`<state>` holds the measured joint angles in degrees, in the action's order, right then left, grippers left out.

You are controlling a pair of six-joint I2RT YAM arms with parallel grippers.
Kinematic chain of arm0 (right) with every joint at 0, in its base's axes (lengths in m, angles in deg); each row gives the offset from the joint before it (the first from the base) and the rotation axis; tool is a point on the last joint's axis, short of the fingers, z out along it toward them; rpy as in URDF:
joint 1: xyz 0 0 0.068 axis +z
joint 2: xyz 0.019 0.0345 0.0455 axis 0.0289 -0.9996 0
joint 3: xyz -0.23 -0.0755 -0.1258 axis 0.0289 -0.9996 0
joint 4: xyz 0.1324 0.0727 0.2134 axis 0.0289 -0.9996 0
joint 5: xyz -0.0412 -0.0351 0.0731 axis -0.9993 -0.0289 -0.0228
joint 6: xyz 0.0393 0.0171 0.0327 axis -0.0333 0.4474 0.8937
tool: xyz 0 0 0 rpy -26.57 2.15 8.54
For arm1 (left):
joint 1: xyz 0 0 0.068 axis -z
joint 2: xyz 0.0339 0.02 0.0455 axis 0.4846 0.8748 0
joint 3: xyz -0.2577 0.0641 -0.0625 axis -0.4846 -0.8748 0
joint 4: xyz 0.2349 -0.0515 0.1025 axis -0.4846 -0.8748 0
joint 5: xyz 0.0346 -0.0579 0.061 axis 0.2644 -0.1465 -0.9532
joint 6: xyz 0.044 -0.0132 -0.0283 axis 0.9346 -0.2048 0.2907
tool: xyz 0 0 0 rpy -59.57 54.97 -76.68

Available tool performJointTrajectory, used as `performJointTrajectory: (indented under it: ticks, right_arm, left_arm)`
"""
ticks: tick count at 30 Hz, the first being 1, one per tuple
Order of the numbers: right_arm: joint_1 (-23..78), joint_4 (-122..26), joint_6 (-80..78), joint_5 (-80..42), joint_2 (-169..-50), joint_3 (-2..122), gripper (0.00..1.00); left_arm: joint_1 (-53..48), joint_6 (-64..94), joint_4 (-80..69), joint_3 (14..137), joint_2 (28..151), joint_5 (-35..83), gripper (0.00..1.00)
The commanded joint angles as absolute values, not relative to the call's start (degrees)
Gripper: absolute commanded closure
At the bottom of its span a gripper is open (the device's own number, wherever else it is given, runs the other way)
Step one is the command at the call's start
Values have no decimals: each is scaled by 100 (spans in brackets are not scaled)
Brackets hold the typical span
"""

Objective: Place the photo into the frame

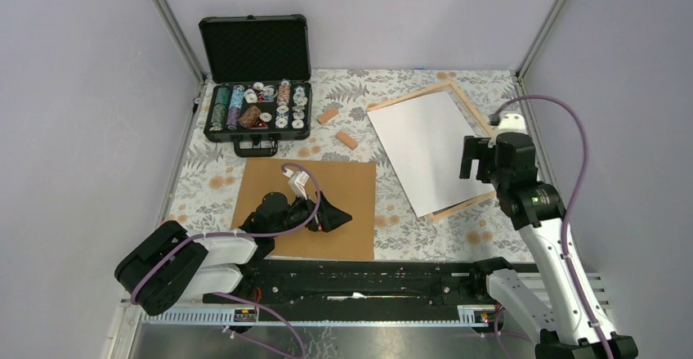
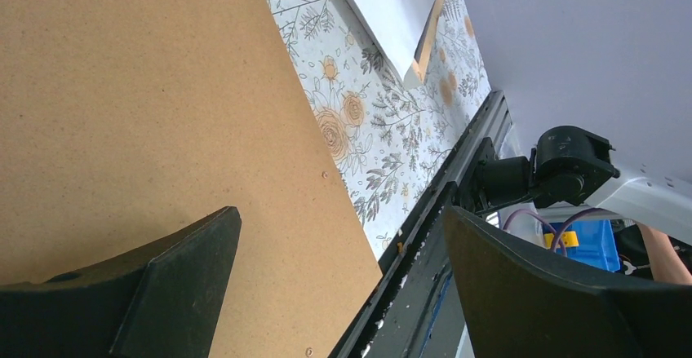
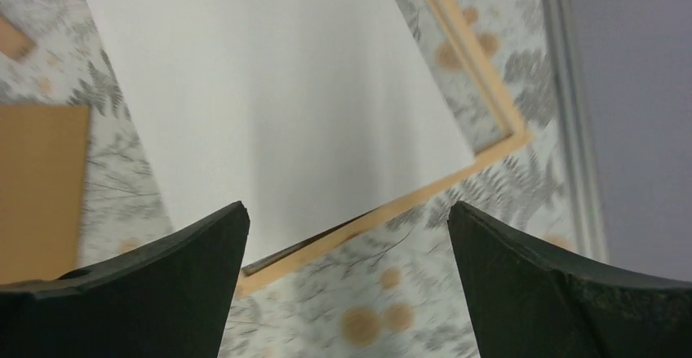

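Observation:
The photo lies white back up on the frame at the right of the table. It sits askew, its near corner over the frame's near strip. My right gripper hovers open above the photo's right near edge, holding nothing. In the right wrist view the photo fills the top, the frame runs beside it, and my right gripper is empty, with a shadow under the photo's near edge. My left gripper rests open and empty over the brown backing board.
The brown backing board lies at centre front. An open black case of poker chips stands at the back left. Two small wooden blocks lie between the case and the frame. A black rail runs along the near edge.

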<state>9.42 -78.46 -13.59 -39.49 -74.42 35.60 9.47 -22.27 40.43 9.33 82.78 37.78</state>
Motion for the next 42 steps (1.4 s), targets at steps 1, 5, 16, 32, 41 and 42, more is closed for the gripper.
performJointTrajectory:
  ticks: [1,5,16,32,41,42]
  right_arm:
    - [924,-9406,2647,-4173,-7321,4078,0]
    - [924,-9225,4378,-3350,-7306,3490,0]
    - [1764,-7849,6359,-2111,-6961,1732,4]
    - [3263,-5382,7442,-4019,-7441,-178,2]
    - [3531,-4826,7537,-4566,-7710,-302,2]
    - [3561,-4825,7557,-4631,-7741,-279,2]
  left_arm:
    - [958,-2197,4442,942,8364,3875,1]
    - [960,-2205,4398,990,8423,3848,1]
    - [955,-2231,4367,1104,8638,3840,1]
    - [955,-2298,4408,1228,8920,3879,1]
    - [960,-2321,4455,1153,8835,3807,1]
    - [959,-2320,4449,1150,8824,3796,1]
